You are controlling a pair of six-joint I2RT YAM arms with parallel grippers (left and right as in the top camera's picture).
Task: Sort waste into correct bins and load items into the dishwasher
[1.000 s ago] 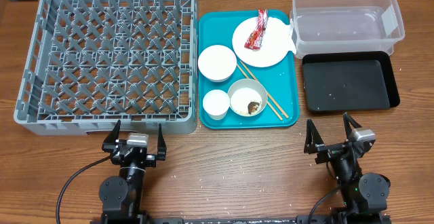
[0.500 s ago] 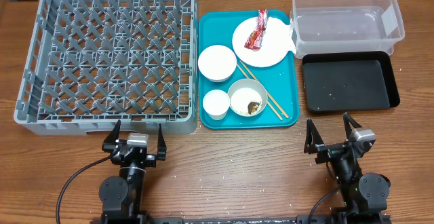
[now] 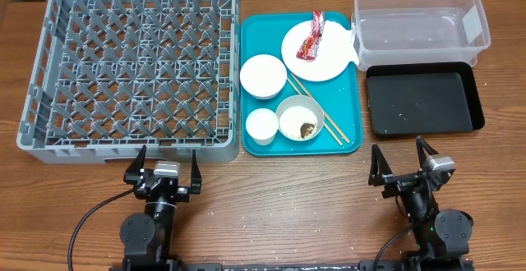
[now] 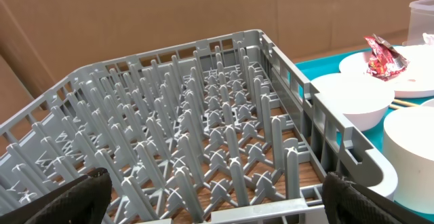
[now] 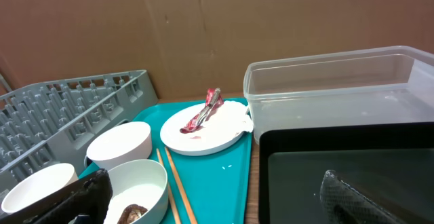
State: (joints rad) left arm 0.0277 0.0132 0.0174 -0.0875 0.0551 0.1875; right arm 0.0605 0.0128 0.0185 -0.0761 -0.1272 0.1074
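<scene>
The grey dish rack [image 3: 131,66] stands at the left. On the teal tray [image 3: 345,107] sit a white plate [image 3: 325,53] with a red-and-white wrapper [image 3: 312,37], a white bowl [image 3: 263,75], a small cup [image 3: 262,126], a bowl with a brown food scrap [image 3: 298,117] and chopsticks [image 3: 316,111]. A white napkin edge [image 3: 354,39] lies between plate and clear tub [image 3: 419,26]. The black tray [image 3: 423,98] lies in front of the tub. My left gripper [image 3: 163,166] is open and empty before the rack. My right gripper [image 3: 403,164] is open and empty near the black tray.
A few rice grains lie on the wooden table [image 3: 288,205] and in the black tray. The rack wall [image 4: 319,115] is close ahead of the left gripper. Brown cardboard [image 5: 203,27] backs the scene.
</scene>
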